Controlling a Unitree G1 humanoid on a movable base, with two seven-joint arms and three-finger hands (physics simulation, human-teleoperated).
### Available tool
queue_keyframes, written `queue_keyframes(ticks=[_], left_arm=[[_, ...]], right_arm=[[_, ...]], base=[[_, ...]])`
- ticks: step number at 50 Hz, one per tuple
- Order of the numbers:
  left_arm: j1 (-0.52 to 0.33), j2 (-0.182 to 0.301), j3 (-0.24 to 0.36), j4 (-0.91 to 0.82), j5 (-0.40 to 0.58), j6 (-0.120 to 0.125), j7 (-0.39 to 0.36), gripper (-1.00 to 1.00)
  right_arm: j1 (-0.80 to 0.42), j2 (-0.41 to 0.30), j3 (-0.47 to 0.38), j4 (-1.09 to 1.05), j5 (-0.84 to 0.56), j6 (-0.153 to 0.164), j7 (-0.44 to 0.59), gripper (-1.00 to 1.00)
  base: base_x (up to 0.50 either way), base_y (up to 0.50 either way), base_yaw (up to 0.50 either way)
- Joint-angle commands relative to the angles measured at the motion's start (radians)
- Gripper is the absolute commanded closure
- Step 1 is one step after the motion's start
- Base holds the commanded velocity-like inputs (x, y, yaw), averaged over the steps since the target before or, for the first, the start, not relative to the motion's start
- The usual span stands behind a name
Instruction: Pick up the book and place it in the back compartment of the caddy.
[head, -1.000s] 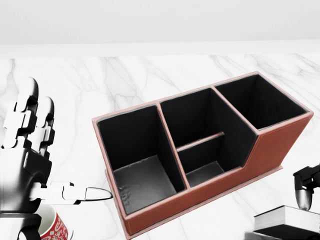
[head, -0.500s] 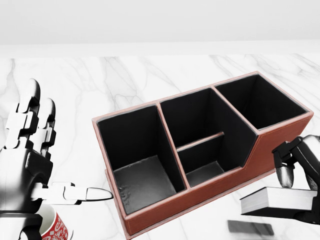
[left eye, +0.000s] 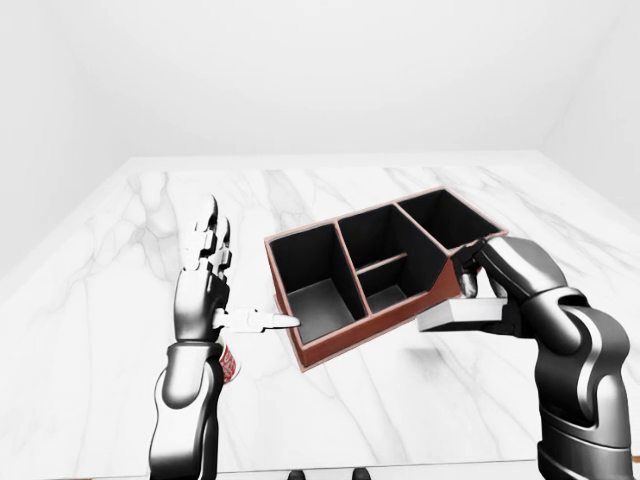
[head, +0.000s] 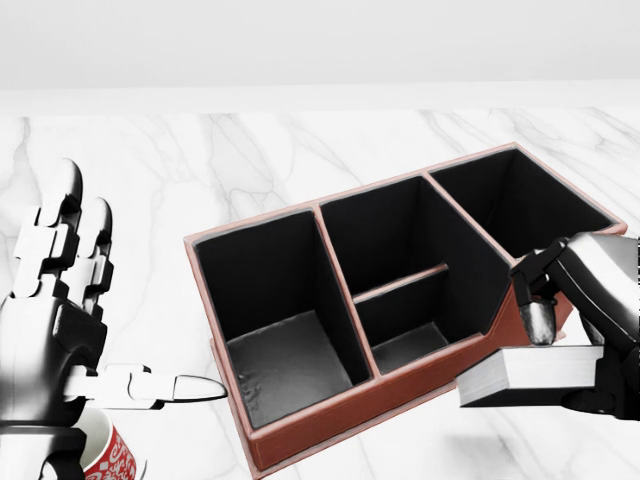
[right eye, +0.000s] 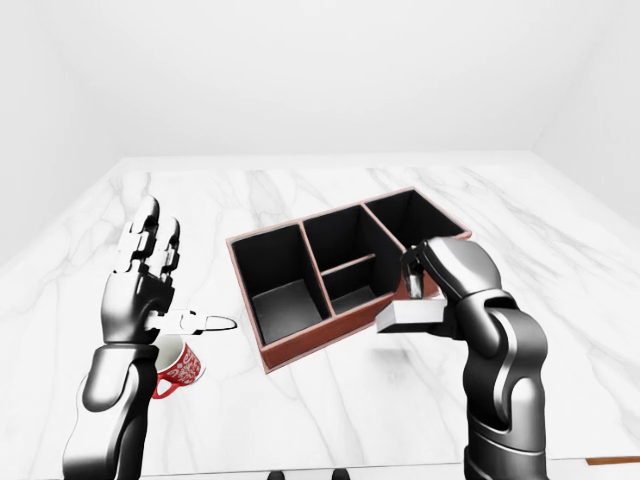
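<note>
Head view shows the right hand clamped on the book, fingers over its top cover and the rest of the hand under it. The book lies flat in the air, clear of the marble table, just beside the caddy's low right wall. The caddy stands empty: one large bay at left, two small middle bays split by a divider, one bay at the upper right. The left hand is held upright at the view's left, fingers pointing up, thumb pointing toward the caddy, holding nothing. A red-patterned mug stands below it.
</note>
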Motion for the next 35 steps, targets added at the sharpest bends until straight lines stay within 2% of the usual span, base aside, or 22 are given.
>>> queue_keyframes(ticks=[1,11,25,35], left_arm=[[0.002,0.000,-0.002,0.003,0.002,0.000,0.000,-1.00],[0.001,-0.001,-0.002,0.001,0.003,0.000,0.001,-1.00],[0.003,-0.001,-0.004,0.001,0.003,0.000,0.000,-1.00],[0.004,-0.001,-0.005,0.006,0.003,0.000,-0.001,-1.00]], right_arm=[[-0.049,0.012,0.036,-0.023,-0.040,0.004,0.006,1.00],[-0.096,0.029,0.080,-0.043,-0.057,0.040,0.006,1.00],[-0.152,0.028,0.106,-0.036,-0.066,0.065,0.006,1.00],[-0.186,0.033,0.128,-0.016,-0.078,0.066,0.006,1.00]], base=[[0.00,0.00,0.00],[0.00,0.00,0.00],[0.00,0.00,0.00],[0.00,0.00,0.00]])
